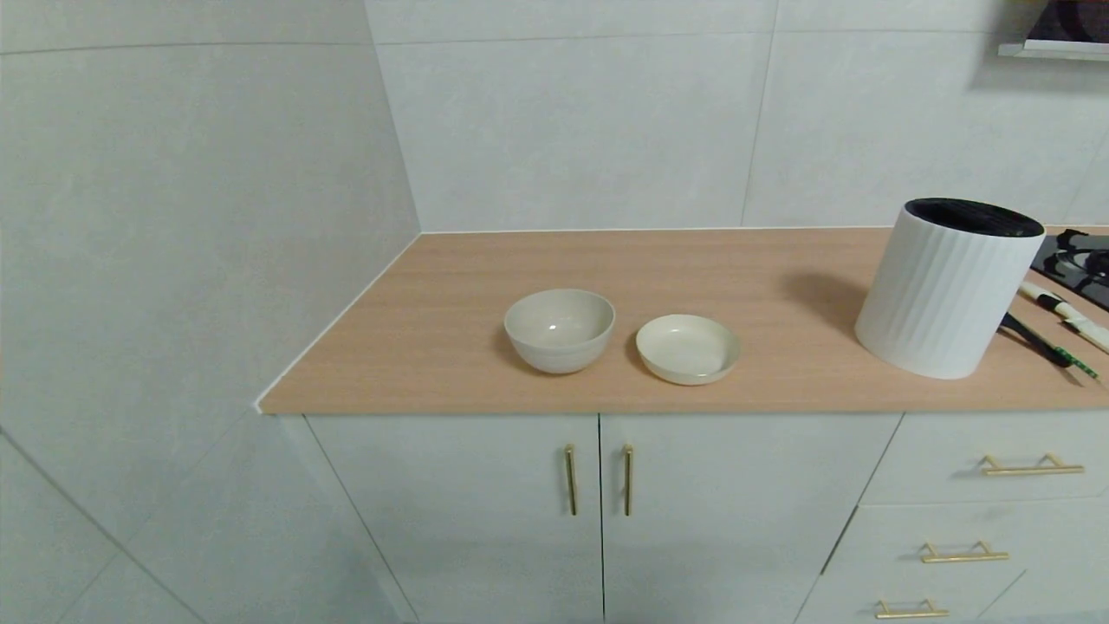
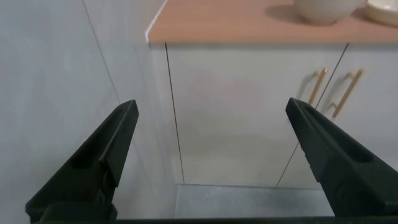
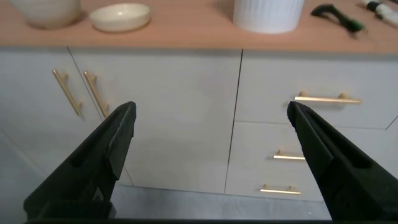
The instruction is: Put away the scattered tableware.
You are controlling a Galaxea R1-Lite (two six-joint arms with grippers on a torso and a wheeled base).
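Note:
A deep cream bowl (image 1: 560, 329) stands on the wooden countertop (image 1: 433, 347), with a shallow cream dish (image 1: 688, 347) just to its right. The bowl (image 2: 323, 9) and the dish's edge (image 2: 384, 11) also appear in the left wrist view, and both bowl (image 3: 46, 11) and dish (image 3: 120, 17) in the right wrist view. My left gripper (image 2: 211, 118) is open, held low in front of the white cabinet below the counter's left end. My right gripper (image 3: 211, 118) is open too, low before the cabinet doors and drawers. Nothing is between either pair of fingers.
A tall white ribbed container (image 1: 947, 288) stands at the counter's right, with knives and utensils (image 1: 1053, 334) beyond it beside a hob. Below are two cabinet doors with gold handles (image 1: 599, 478) and drawers (image 1: 1031, 468). Tiled walls close the left and back.

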